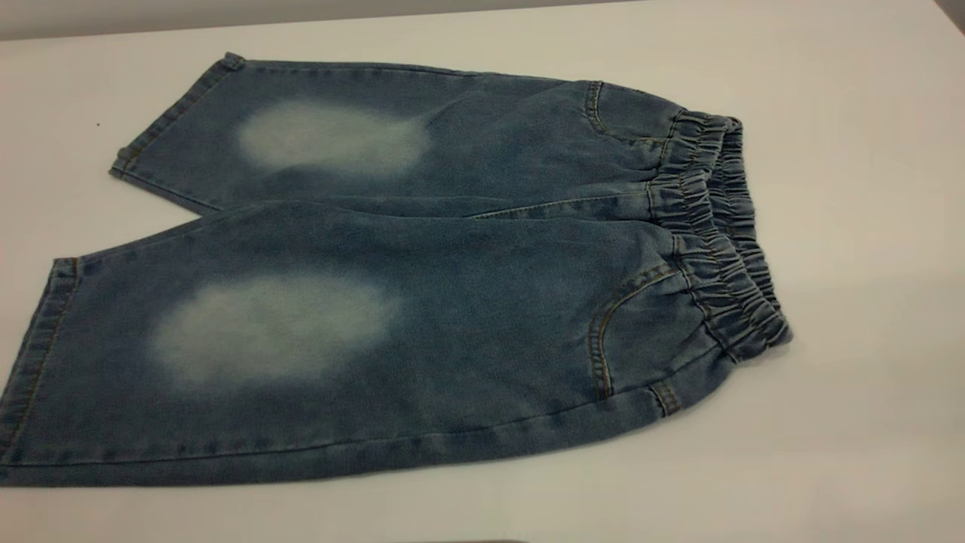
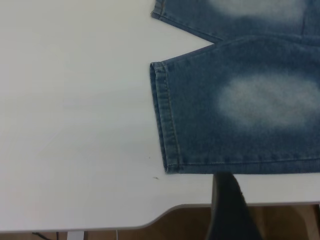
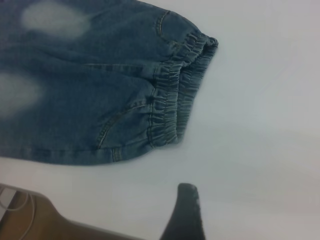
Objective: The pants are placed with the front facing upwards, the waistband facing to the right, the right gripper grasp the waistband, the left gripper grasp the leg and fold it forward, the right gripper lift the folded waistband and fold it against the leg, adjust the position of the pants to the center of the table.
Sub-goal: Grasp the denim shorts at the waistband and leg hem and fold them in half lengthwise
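Note:
The blue denim pants [image 1: 467, 302] lie flat on the white table [image 1: 867, 188], front up, both legs pointing left, each with a pale faded patch. The gathered waistband [image 1: 716, 226] is at the right end. Neither gripper shows in the exterior view. In the left wrist view the left gripper [image 2: 227, 200] is a dark shape over the table's near edge, just short of the near leg's hem [image 2: 162, 120], not touching it. The right wrist view has the right gripper [image 3: 186, 210] above bare table, apart from the waistband [image 3: 170, 100]. Nothing is held.
The table's near edge and rounded corner [image 2: 165, 212] lie close under the left gripper, with brown floor beyond. Cables [image 3: 15, 205] hang below the table edge in the right wrist view. Bare tabletop lies right of the waistband and left of the legs.

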`<state>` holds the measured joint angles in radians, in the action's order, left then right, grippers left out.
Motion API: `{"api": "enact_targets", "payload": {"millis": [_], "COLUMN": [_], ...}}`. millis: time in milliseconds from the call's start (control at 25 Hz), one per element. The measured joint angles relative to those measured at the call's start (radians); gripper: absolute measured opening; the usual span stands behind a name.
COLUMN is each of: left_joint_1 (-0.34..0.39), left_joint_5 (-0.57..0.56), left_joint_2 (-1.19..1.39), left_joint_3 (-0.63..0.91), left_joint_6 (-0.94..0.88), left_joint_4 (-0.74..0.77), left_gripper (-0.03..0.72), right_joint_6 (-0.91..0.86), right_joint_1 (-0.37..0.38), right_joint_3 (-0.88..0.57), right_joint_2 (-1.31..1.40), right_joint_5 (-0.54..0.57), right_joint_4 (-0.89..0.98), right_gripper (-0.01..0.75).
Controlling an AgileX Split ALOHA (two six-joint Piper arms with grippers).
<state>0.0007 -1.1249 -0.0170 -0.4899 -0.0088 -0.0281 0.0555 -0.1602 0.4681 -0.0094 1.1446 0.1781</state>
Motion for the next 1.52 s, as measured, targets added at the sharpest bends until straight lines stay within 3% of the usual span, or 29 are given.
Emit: {"api": "enact_targets", "payload": {"millis": [880, 1200, 1520], "left_joint_1": [0.000, 0.000, 0.000], "left_joint_5": [0.000, 0.004, 0.052], "left_joint_2": [0.000, 0.001, 0.327], "left_joint_3": [0.000, -0.023, -0.112], "left_joint_6": [0.000, 0.001, 0.116], "left_joint_4": [0.000, 0.000, -0.004], "left_gripper": [0.377, 0.377, 0.390], "right_joint_6": [0.006, -0.100, -0.039], "right_joint_1": [0.000, 0.000, 0.000], "right_joint_3": [0.000, 0.003, 0.007], "right_joint_2": [0.000, 0.056, 0.405], "right_joint_5": [-0.009, -0.032, -0.239], "right_joint_4": [0.035, 0.046, 0.226], "right_gripper": [0.547, 0.547, 0.563]}}
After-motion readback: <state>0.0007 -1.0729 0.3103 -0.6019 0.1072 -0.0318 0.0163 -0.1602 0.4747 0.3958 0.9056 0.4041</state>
